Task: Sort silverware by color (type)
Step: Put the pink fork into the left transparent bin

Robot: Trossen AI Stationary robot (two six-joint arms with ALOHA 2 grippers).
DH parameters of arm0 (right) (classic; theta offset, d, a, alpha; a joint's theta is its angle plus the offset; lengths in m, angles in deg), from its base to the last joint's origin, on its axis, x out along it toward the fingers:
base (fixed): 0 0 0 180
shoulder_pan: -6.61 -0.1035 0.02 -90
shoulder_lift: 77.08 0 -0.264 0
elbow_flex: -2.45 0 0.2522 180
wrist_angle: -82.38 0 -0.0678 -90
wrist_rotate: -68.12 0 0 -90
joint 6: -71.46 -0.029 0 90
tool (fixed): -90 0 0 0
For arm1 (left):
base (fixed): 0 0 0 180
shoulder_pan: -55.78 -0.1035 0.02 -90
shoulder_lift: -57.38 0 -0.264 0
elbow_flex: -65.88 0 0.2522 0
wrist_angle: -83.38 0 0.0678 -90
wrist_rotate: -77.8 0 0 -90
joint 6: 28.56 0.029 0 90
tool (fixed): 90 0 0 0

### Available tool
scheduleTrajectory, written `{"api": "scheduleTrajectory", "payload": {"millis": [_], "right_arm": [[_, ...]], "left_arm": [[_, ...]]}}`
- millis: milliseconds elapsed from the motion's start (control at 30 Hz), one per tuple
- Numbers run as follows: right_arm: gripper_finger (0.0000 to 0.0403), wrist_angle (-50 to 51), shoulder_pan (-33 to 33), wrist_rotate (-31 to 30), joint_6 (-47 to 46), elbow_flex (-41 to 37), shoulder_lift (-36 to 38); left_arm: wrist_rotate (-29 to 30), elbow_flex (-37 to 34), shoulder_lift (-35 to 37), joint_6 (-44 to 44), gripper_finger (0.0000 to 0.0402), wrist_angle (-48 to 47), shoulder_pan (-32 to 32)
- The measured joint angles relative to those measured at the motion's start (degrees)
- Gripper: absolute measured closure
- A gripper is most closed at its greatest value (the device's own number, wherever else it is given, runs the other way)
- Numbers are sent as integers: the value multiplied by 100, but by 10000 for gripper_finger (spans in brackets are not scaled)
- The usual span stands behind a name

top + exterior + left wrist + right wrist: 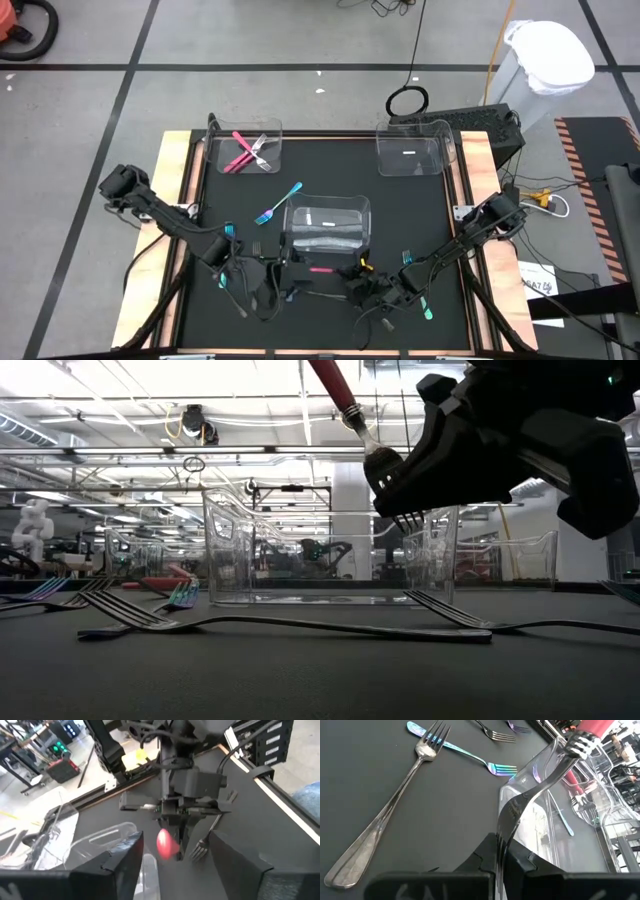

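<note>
My right gripper [352,280] hovers near the table's front edge, shut on a pink-handled fork [320,268]. The fork's pink handle [330,385] rises away from the gripper and its tines [405,520] stick out below. My left gripper [185,870] is open and faces it. The handle's pink end [167,844] points at the gap between the left fingers and touches neither. Grey forks [280,625] and an iridescent fork [465,750] lie flat on the black mat. My right gripper pinches the fork's metal neck [506,822], just behind the tines, between its two fingers. The fingers point slanting down toward the table's left side. The fork is lifted clear of the mat, tilted, with its pink handle up and its tines low.
A clear bin [325,225] stands in the middle of the mat, just behind both grippers. Another bin [245,150] at the far left holds pink pieces. A third [410,155] stands at the far right. A blue-teal fork [278,205] lies left of the middle bin.
</note>
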Motion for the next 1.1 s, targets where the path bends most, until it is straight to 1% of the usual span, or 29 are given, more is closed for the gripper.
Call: {"api": "scheduleTrajectory", "payload": {"millis": [200, 300, 500, 667, 833, 1000, 1100], "right_arm": [[397, -4, 13, 0, 90, -1, 0], [397, -4, 20, 0, 98, -1, 0], [397, -28, 24, 0, 120, -1, 0], [397, -28, 24, -2, 125, 1, 0], [397, -28, 24, -7, 125, 0, 0], [396, -30, 24, -20, 113, 0, 7], [394, -22, 24, -20, -8, -1, 5]], "left_arm": [[-5, 0, 0, -3, 208, -32, -25], [-13, 0, 0, -143, 220, -31, -45], [-114, 0, 0, -447, 238, -52, -184], [-285, 0, 0, -475, 261, -56, -248], [-326, 0, 0, -672, 306, -53, -272], [-429, -2, 26, -884, 377, -56, -347], [-454, -2, 27, -797, 379, -49, -375]]}}
